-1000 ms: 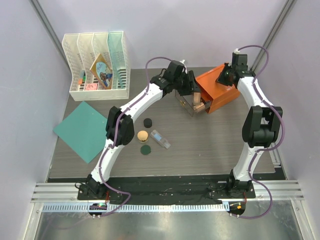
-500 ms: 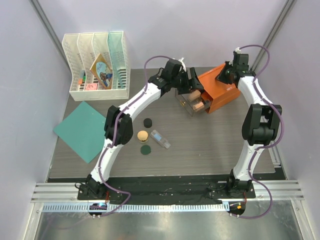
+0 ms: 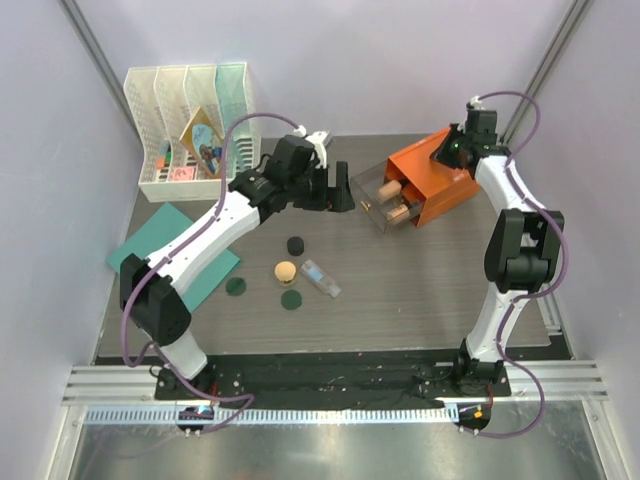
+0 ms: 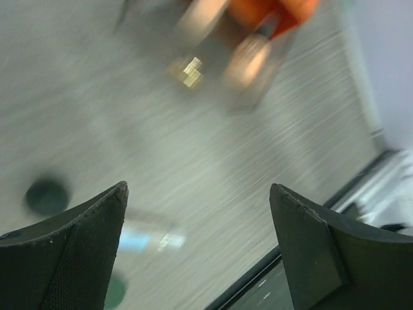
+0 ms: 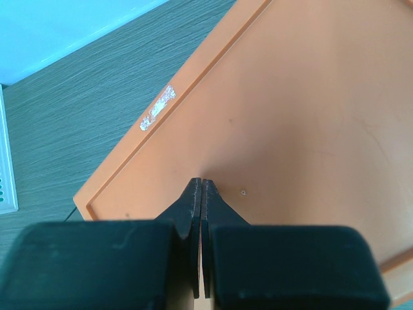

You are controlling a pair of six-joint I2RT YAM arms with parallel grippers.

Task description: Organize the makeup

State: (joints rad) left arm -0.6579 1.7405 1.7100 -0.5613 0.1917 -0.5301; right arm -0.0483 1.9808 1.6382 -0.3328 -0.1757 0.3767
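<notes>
My left gripper (image 3: 337,193) hangs open and empty just left of the clear drawer (image 3: 372,196) that sticks out of the orange box (image 3: 440,182). In that drawer lie a peach bottle (image 3: 392,187) and another peach-toned piece (image 3: 400,211). On the table sit a black jar (image 3: 295,244), a tan compact (image 3: 286,270), a clear tube (image 3: 321,279) and two dark-green discs (image 3: 291,299) (image 3: 236,286). The left wrist view is blurred, with both fingers (image 4: 87,248) wide apart above the tube (image 4: 151,236) and jar (image 4: 46,196). My right gripper (image 5: 202,183) is shut, its tips on the box top (image 5: 310,129).
A teal flat sheet (image 3: 160,258) lies at the table's left, under my left forearm. A white file rack (image 3: 192,135) with cards stands at the back left. The table's front edge and black rail (image 4: 290,258) show low in the left wrist view.
My left gripper has opened, left the peach bottle in the drawer and swung back to the left. A second green disc now shows near the teal sheet. The right arm stays put.
</notes>
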